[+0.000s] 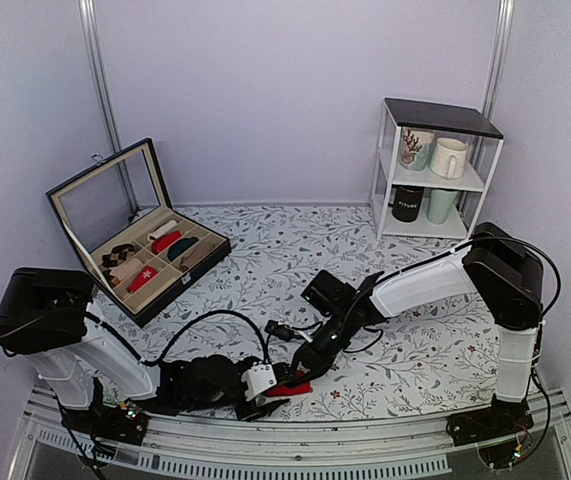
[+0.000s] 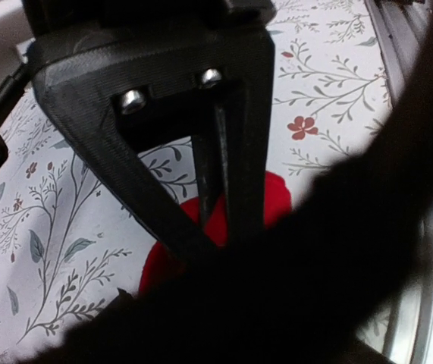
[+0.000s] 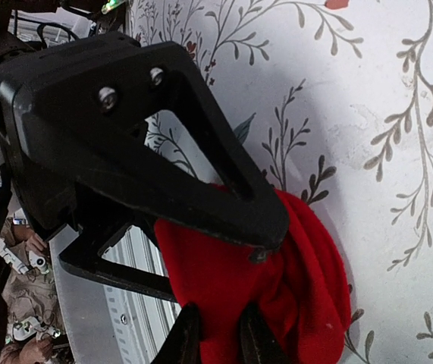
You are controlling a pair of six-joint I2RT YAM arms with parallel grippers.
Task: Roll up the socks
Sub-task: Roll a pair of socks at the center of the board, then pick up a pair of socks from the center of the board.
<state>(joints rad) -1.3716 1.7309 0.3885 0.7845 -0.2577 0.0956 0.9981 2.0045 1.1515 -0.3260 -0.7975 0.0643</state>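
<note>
The red socks (image 3: 307,288) lie bunched on the floral counter (image 1: 265,260), close to its near edge, between the two arms. The right claw (image 3: 220,345) pinches a fold of them between nearly closed fingers. The left claw (image 3: 220,265) stands spread, its upper finger (image 3: 201,182) resting on top of the socks.

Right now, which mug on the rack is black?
The lower-left mug, with white lettering. Beside it stands a pale green mug; above, a patterned mug and a cream mug.
</note>
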